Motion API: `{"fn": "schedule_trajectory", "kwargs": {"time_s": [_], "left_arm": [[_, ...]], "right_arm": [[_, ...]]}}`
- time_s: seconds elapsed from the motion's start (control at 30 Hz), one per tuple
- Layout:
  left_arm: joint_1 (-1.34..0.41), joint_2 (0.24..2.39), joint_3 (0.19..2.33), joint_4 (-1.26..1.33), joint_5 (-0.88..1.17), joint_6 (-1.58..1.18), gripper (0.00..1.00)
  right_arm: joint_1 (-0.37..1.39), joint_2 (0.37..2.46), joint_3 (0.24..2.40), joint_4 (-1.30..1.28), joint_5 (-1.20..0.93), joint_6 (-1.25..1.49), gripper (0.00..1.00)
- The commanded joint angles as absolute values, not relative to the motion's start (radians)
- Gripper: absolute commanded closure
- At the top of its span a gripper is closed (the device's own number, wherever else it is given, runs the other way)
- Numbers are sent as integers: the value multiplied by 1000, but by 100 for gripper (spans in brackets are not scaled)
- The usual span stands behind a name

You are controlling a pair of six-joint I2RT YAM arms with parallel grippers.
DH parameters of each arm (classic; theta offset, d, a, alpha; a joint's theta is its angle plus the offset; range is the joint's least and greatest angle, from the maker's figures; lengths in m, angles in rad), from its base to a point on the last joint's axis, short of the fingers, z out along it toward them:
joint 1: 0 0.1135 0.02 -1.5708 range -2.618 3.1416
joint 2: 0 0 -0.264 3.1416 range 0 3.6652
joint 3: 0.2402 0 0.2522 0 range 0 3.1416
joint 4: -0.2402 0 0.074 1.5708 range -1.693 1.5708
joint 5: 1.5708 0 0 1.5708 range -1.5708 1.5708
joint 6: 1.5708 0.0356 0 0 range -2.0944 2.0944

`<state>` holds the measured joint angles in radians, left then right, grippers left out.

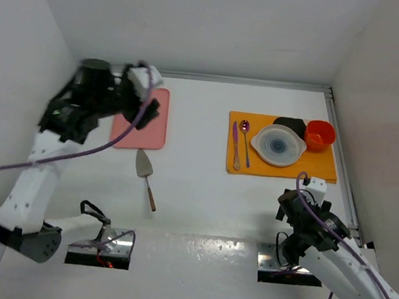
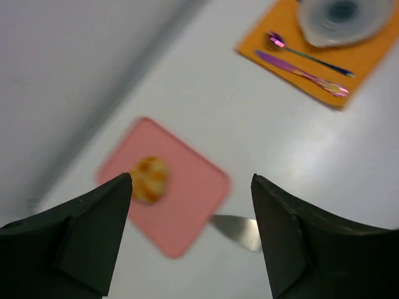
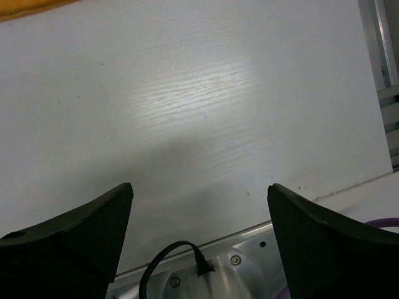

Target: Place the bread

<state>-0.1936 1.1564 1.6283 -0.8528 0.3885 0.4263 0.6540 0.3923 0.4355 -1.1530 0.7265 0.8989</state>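
The bread (image 2: 148, 179), a small golden bun with brown marks, lies near the left side of a pink board (image 2: 190, 193) in the left wrist view. In the top view the left arm hides the bread; only part of the pink board (image 1: 156, 132) shows. My left gripper (image 2: 191, 187) is open and empty, held high above the board, and it shows in the top view (image 1: 147, 109) too. My right gripper (image 3: 199, 193) is open and empty, low over bare table by its own base, far from the bread. A white plate (image 1: 278, 144) sits on an orange mat (image 1: 323, 168).
A metal cake server (image 1: 145, 169) with a wooden handle lies just in front of the board. On the mat are a purple knife (image 1: 235, 143) and spoon (image 1: 244, 136), a red cup (image 1: 319, 135) and a black object (image 1: 290, 123). White walls close in the left, back and right.
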Motion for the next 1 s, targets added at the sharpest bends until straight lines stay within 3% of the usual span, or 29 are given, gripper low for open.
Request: {"fn": "schedule_trajectory", "kwargs": {"time_s": [0.0, 0.13, 0.33, 0.5, 0.7, 0.97], "left_arm": [[-424, 1324, 1394, -1016, 182, 265, 21], [-479, 1420, 1278, -1032, 45, 152, 18], [-397, 1594, 1307, -1041, 152, -27, 8], [-384, 1620, 1260, -1039, 149, -178, 0], [-403, 1562, 990, -991, 273, -276, 0], [-403, 1615, 966, -901, 313, -310, 0]], "right_arm": [[652, 475, 495, -1134, 670, 893, 11], [652, 544, 529, -1118, 640, 888, 11], [652, 604, 540, -1092, 597, 908, 13], [653, 606, 551, -1129, 591, 945, 15], [653, 562, 543, -1215, 609, 1009, 17], [653, 523, 529, -1249, 621, 1037, 19]]}}
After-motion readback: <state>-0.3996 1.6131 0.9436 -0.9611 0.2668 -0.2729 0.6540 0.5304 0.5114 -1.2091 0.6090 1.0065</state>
